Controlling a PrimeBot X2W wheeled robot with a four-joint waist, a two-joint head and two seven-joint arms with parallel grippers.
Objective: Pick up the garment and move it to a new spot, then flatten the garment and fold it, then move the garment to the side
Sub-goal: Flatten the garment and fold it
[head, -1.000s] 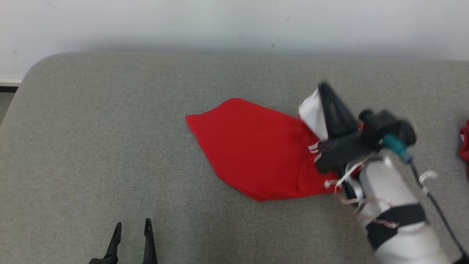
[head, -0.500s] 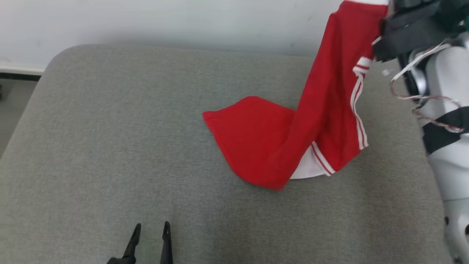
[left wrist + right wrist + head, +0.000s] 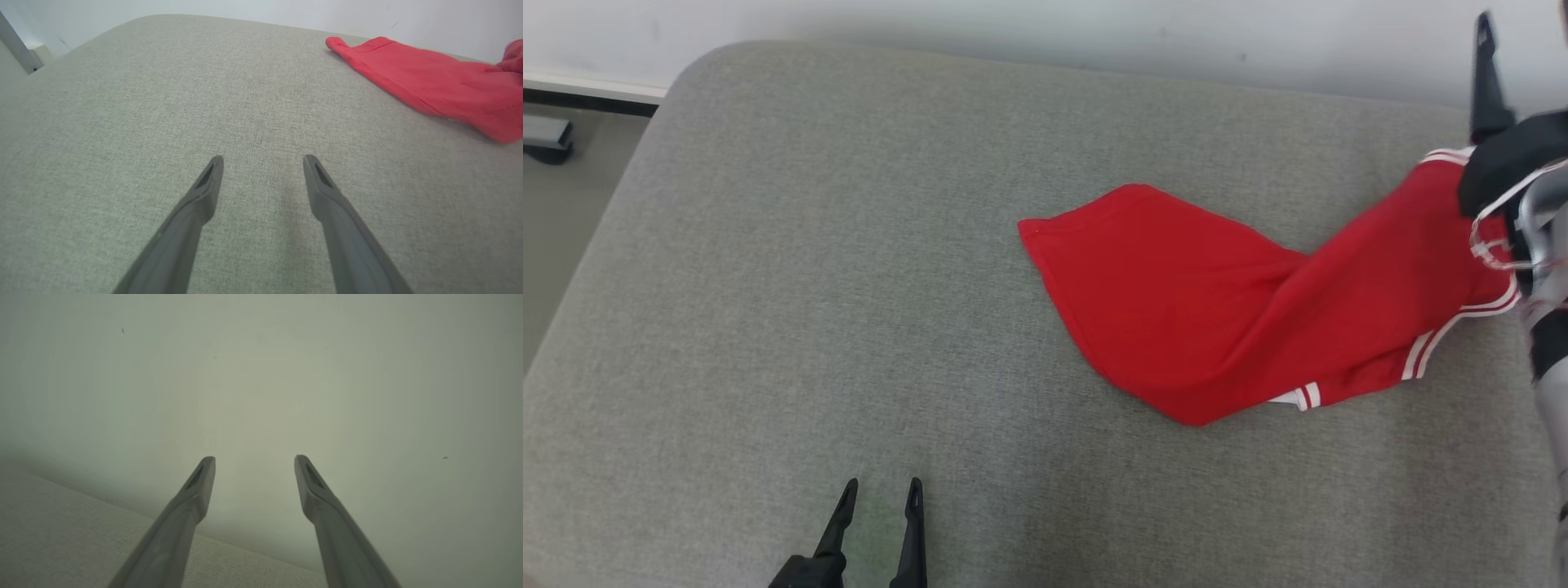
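Soft matt red cloth garment [image 3: 1192, 318] on coarse grey woven cushion [image 3: 809, 286], beside smooth matt pale wall [image 3: 1013, 24]

Garment [image 3: 1201, 318] lies right of centre on the padded surface [image 3: 809, 286], left gripper [image 3: 882, 486] front-left of it, right gripper [image 3: 254, 458] at its right end.

We can read no lettering, label, brand or number in any view. The red garment [image 3: 1217, 318] carries plain white stripes [image 3: 1423, 355] along its hem edge, and these form no words or signs.
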